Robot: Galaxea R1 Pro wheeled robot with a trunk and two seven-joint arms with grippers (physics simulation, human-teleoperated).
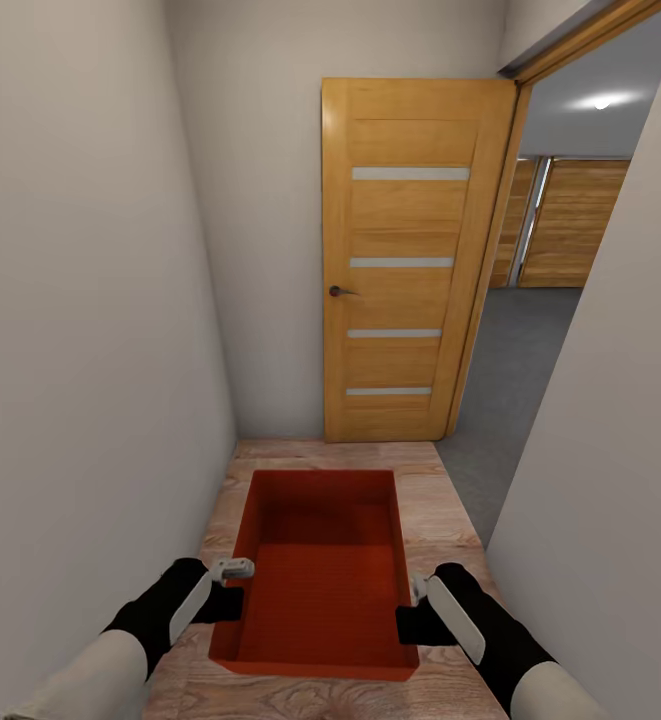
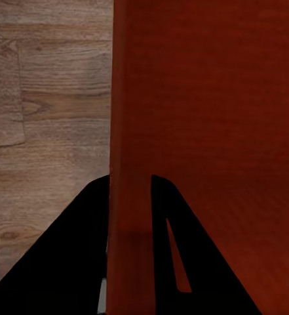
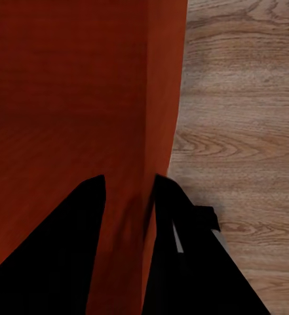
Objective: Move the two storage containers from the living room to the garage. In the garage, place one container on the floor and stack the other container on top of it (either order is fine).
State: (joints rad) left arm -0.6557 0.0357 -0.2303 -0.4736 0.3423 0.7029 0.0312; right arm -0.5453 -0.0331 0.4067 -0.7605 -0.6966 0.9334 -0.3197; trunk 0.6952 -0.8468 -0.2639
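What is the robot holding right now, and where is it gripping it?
One red-orange storage container, held by both arms: the left gripper pinches its left side wall, the right gripper its right side wall.

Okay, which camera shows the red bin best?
The head view: the whole bin shows from above, open and empty, held between both grippers over wood flooring. The left wrist view and right wrist view each give just one thin side wall pinched between dark fingers.

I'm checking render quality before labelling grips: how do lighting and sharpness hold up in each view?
Head view: even, soft light, a ceiling lamp glaring beyond the door; straight edges bow from wide-angle distortion. Left wrist view: fingers are flat black silhouettes against the container wall. Right wrist view: the same, wood grain slightly soft.
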